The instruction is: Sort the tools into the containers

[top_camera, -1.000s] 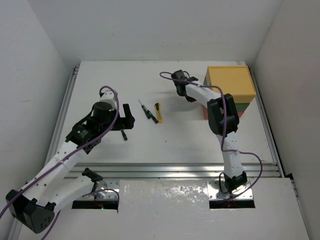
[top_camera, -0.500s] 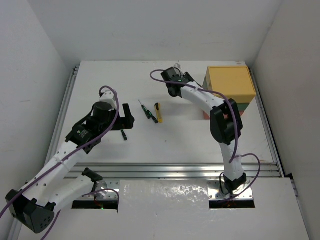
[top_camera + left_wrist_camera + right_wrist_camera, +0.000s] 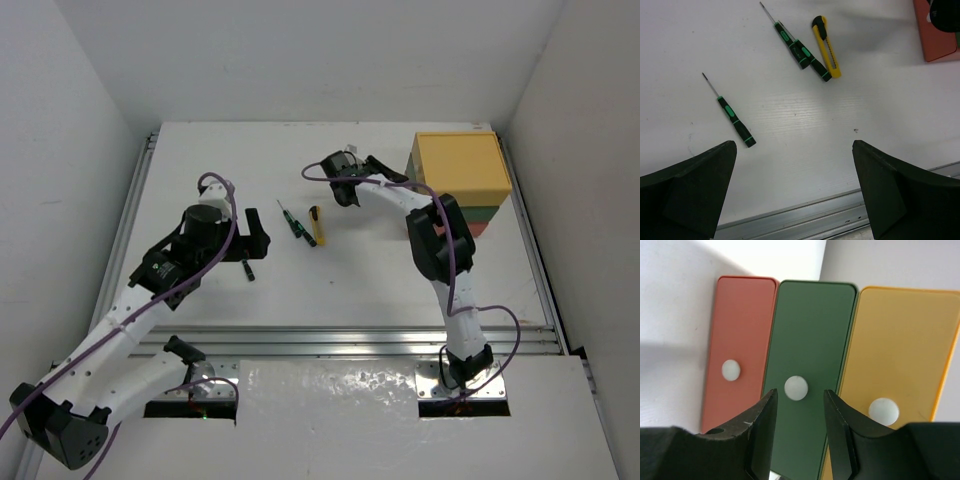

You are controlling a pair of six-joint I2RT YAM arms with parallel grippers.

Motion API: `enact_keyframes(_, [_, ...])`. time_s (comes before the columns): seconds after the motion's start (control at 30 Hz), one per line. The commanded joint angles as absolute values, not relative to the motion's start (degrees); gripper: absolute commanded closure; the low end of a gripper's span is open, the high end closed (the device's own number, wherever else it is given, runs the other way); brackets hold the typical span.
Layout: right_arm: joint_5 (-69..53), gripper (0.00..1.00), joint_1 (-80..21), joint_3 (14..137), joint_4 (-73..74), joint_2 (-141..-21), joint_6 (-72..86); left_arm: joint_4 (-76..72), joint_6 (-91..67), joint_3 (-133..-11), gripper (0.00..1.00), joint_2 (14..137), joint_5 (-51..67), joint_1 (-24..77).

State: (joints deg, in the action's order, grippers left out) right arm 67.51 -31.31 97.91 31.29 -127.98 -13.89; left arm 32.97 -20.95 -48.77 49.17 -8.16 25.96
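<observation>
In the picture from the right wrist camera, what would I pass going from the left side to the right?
red-orange drawer → dark green drawer → yellow drawer, each with a round white knob on its front.

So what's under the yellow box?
A dark green box, then a red-orange box at the bottom. All the boxes are shut, so nothing inside them shows.

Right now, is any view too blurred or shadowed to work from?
Left wrist: lone screwdriver and utility knife sharp, its fingers dark, blurred. Right wrist: green drawer front crisp, grey shadow on the table beside the red-orange drawer. Top external: evenly lit, no glare.
</observation>
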Motion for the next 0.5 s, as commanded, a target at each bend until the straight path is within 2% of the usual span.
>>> enact_keyframes(0.0, [70.8,0.57,-31.5,98.3,26.9,-128.7,-18.9,30.4,-19.8,-48.9,0.00,48.0,-6.8,26.4])
enact_keyframes(0.47, [73.3,0.57,-30.8,94.4,17.8,-130.1,-27.2,29.6,-19.3,-48.5,0.00,44.8,-4.8,26.4])
